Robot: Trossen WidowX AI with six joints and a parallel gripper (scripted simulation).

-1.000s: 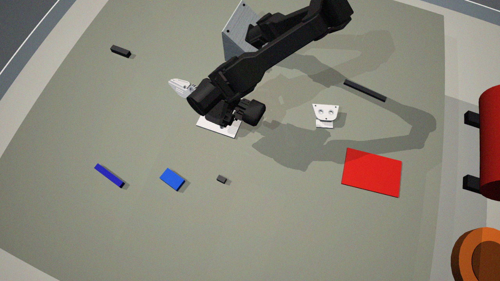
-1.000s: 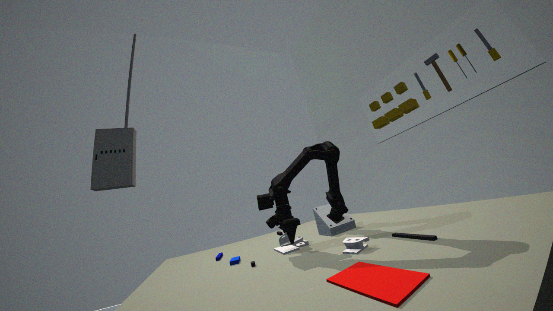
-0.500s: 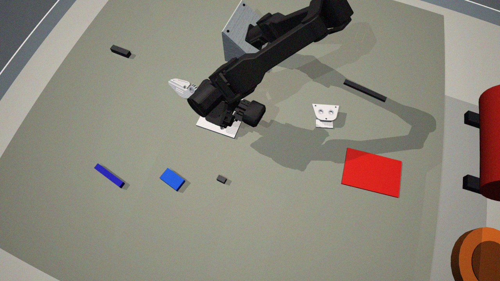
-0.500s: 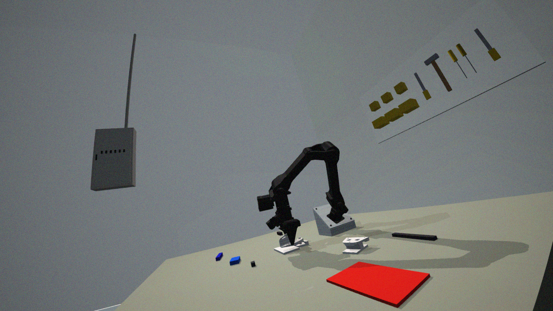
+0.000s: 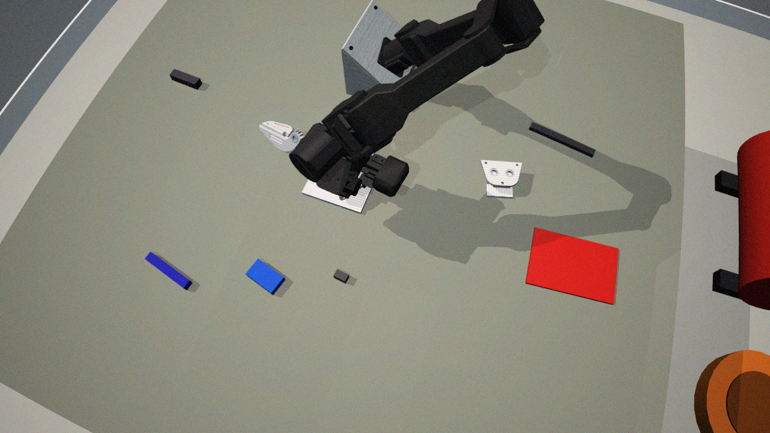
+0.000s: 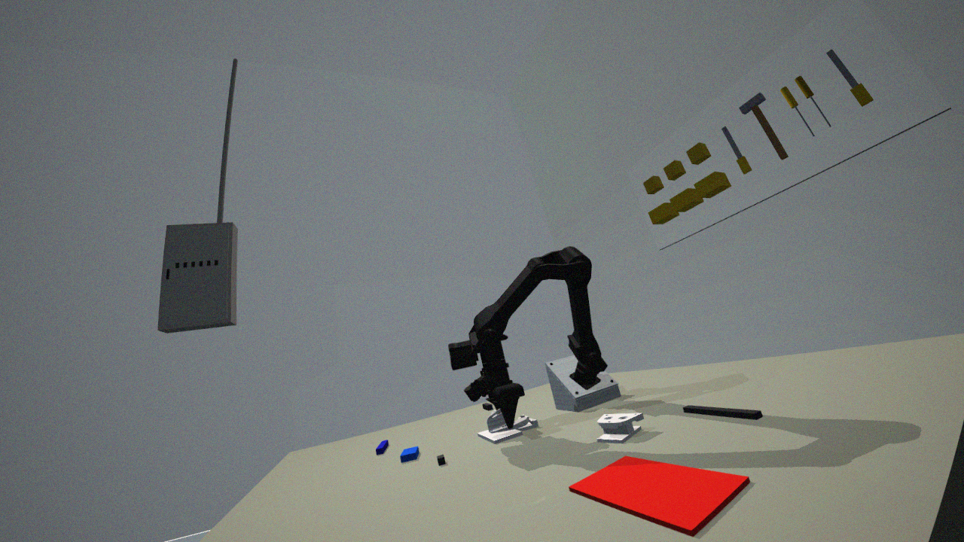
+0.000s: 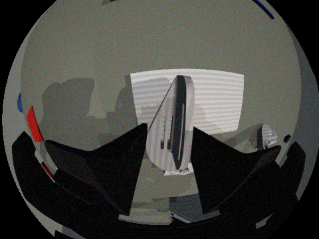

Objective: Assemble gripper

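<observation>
My gripper (image 5: 349, 191) (image 6: 510, 425) (image 7: 167, 129) is shut on a white jaw (image 6: 496, 421) (image 7: 161, 136). The held jaw shows almost edge-on between the fingers in the wrist view and is low over the white gripper base (image 5: 323, 192) (image 6: 496, 438) (image 7: 219, 96). The arm and fingers hide much of the base; whether the jaw touches it or a pin cannot be told. The second white jaw (image 5: 277, 133) (image 7: 268, 136) lies loose beside the base, its teeth showing in the top view. The white housing plate (image 5: 502, 178) (image 6: 617, 424), with two round holes, stands apart to the right.
A red plate (image 5: 573, 266) (image 6: 660, 491) (image 7: 33, 124) lies on the table. A long black bar (image 5: 561, 139) (image 6: 722, 412) lies behind the housing plate. A blue block (image 5: 263, 274) (image 6: 409, 454), a dark blue bar (image 5: 166, 270) and small dark blocks (image 5: 341, 275) (image 5: 184, 77) also lie around.
</observation>
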